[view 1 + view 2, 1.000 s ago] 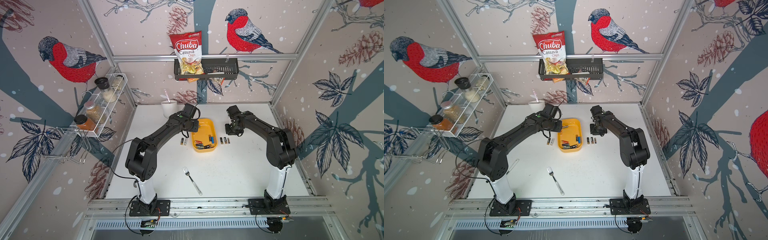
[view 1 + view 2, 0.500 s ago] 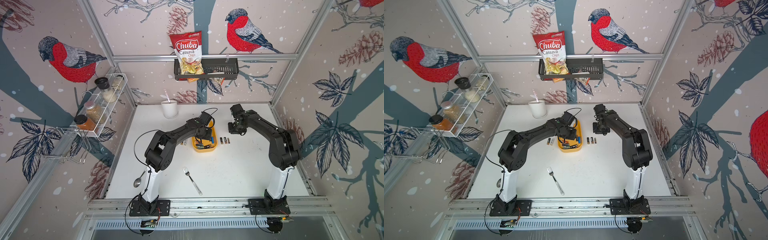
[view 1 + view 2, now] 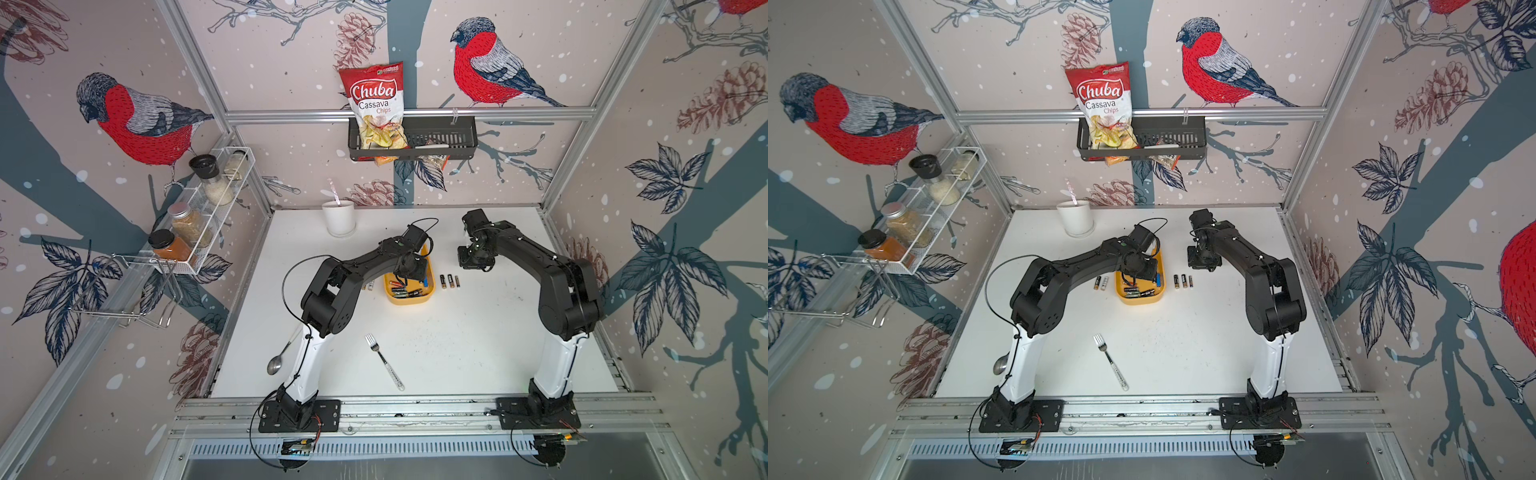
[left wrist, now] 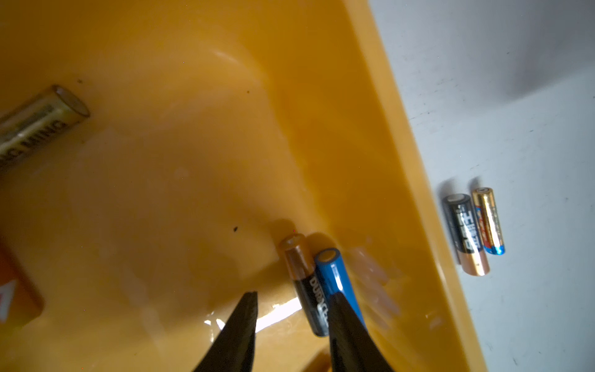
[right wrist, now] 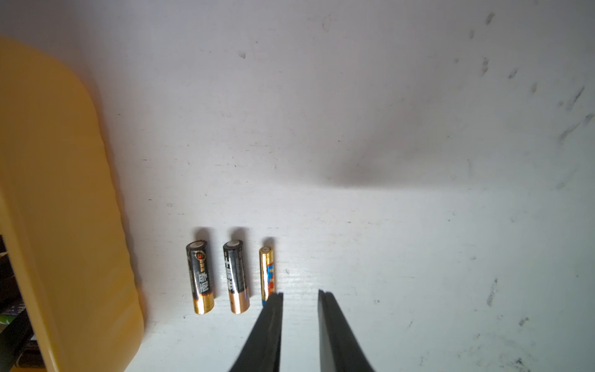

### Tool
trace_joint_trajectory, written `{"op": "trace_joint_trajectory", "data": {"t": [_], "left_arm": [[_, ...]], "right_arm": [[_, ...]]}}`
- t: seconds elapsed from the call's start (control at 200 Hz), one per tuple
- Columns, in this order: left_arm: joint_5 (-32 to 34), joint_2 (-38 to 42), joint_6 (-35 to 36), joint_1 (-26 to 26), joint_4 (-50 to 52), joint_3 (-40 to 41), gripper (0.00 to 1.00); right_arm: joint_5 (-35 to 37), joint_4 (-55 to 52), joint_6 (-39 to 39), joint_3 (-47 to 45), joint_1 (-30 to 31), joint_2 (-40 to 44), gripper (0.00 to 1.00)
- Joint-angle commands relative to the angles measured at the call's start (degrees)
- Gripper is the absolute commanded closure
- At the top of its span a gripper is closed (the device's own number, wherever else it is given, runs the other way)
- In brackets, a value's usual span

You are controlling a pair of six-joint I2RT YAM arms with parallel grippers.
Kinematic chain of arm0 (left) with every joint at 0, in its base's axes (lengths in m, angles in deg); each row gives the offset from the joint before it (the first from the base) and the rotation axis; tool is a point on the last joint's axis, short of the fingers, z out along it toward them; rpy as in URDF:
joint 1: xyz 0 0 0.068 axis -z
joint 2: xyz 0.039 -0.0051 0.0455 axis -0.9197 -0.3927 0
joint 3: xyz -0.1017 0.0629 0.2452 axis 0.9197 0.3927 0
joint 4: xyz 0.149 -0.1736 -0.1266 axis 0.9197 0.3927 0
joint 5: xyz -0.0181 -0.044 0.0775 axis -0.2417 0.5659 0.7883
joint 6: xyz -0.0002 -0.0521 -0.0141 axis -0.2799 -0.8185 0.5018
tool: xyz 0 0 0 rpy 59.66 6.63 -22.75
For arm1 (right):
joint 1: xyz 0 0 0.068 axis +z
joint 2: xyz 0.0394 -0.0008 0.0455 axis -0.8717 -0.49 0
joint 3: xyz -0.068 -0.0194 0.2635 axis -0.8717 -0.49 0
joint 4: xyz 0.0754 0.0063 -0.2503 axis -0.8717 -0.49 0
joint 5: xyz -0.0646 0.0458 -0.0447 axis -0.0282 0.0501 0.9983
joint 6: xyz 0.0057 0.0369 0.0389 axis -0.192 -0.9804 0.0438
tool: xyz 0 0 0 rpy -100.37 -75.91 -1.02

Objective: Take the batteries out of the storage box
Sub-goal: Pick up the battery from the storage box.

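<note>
1. Black left gripper (image 4: 294, 294): jaws parted and empty, with the tips low inside the yellow storage box (image 4: 402, 180). One finger overlaps a black-and-copper battery (image 4: 302, 273), which lies touching a blue battery (image 4: 333, 270) beside the box wall.
2. Change noted: the left arm has swung in from the box's outer side and now stands over the box. This reads as the approach for a fresh pick, most likely of the black-and-copper cell.
3. Right gripper (image 5: 299, 293): jaws narrowly apart and holding nothing. It sits over the white table (image 5: 418, 225), just beside a row of three batteries (image 5: 236, 278).
4. Already out: that row on one side of the box, and two batteries (image 4: 467, 235) on the table on the other side.
5. Still in the box: a heap of batteries (image 3: 405, 291) at its near end. They are too small to count, perhaps a dozen, so most of the task remains.
</note>
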Motion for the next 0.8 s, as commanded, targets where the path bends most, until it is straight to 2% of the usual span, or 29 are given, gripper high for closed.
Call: {"op": "trace_joint_trajectory", "data": {"t": [0.0,0.315,0.795], "left_arm": [[1.28,-0.45,0.84,0.21,1.11,-0.60,0.59],[3.38,-2.59,2.36,0.93,3.90,-3.11,0.60],[5.85,-3.98,3.28,1.04,7.61,-5.30,0.74]], "right_arm": [[-0.33,-0.34,0.26,-0.08,-0.09,0.52,0.73],[-0.45,-0.14,0.38,-0.43,-0.23,0.65,0.73],[-0.68,0.18,0.27,-0.61,-0.26,0.56,0.73]]}}
